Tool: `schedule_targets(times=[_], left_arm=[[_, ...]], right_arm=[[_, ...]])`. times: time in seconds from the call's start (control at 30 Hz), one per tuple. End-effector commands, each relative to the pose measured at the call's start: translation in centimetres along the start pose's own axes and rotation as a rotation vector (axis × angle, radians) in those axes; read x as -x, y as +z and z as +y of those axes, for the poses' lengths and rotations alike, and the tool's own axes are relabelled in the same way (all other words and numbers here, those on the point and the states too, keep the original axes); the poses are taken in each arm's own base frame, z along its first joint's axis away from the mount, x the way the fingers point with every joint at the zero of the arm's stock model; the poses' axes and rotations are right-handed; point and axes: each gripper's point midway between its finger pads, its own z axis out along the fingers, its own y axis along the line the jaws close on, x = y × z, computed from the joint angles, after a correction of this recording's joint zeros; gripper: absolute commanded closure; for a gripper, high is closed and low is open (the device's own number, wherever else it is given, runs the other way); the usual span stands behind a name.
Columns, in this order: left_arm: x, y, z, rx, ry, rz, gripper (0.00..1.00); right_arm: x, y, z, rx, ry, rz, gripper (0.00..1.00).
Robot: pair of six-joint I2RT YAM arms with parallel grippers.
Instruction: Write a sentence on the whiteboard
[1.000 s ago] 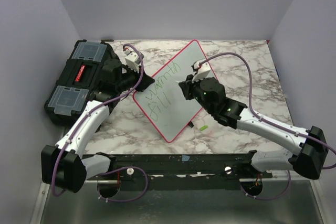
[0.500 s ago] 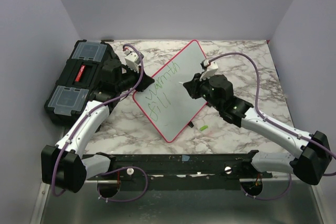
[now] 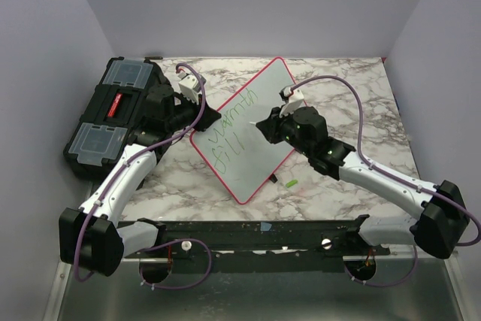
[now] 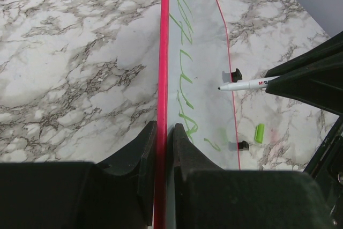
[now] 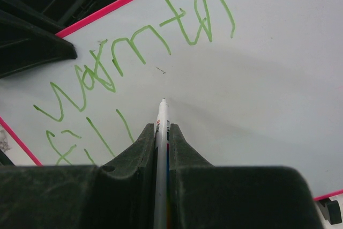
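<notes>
Two lines so far: sentence [image 5: 134, 46] reads "warmth", "fill". Board [image 3: 255, 122] lies diagonal, centre; left gripper [image 4: 162, 132] clamps its rim. Right gripper [image 5: 162, 130] clamps marker [image 5: 161, 112], tip aimed at blank board right of "fill".

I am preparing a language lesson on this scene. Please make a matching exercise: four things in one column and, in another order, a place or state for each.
Things:
1. whiteboard
2. marker
3. green cap
4. black toolbox

Places or states:
A. lies loose on the table
B. rim pinched by the left gripper
C. stands at the table's left side
D. held in the right gripper

Pairs: 1-B, 2-D, 3-A, 4-C
</notes>
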Motion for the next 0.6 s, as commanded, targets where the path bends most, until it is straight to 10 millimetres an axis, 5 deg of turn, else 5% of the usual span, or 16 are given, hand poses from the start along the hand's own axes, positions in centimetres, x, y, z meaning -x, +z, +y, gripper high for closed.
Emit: schedule_targets(times=[0.0, 0.57], left_arm=[[0.3, -0.1, 0.1, 0.009, 0.077, -0.018, 1.0], [0.3, -0.1, 0.1, 0.009, 0.077, -0.019, 1.0]], right_arm=[[0.6, 0.4, 0.5, 0.028, 0.004, -0.023, 0.99], [-1.2, 1.9, 1.0, 0.059, -0.006, 0.038, 0.99]])
